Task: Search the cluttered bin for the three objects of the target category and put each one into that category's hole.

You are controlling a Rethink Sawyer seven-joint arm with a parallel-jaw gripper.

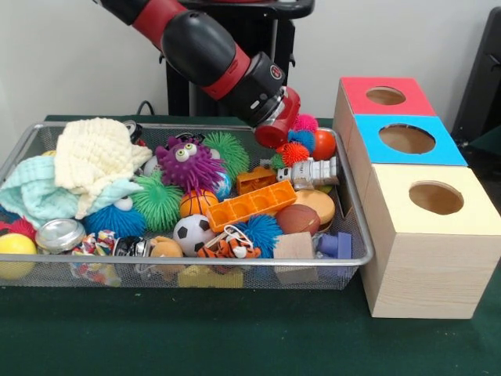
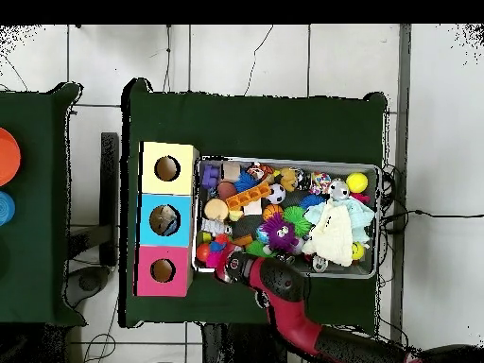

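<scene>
Red gripper: low over the wire bin's far corner beside the boxes; its opening and any hold cannot be told.
Spiky balls: heaped beneath it, likely targets.
Holes: alongside for short drops.

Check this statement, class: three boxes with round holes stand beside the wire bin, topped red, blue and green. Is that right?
Not quite. The red box and blue box are as stated, but the third box has a pale yellow top, not green. The front view shows this best. All three do stand in a row beside the wire bin, each with a round hole.
</scene>
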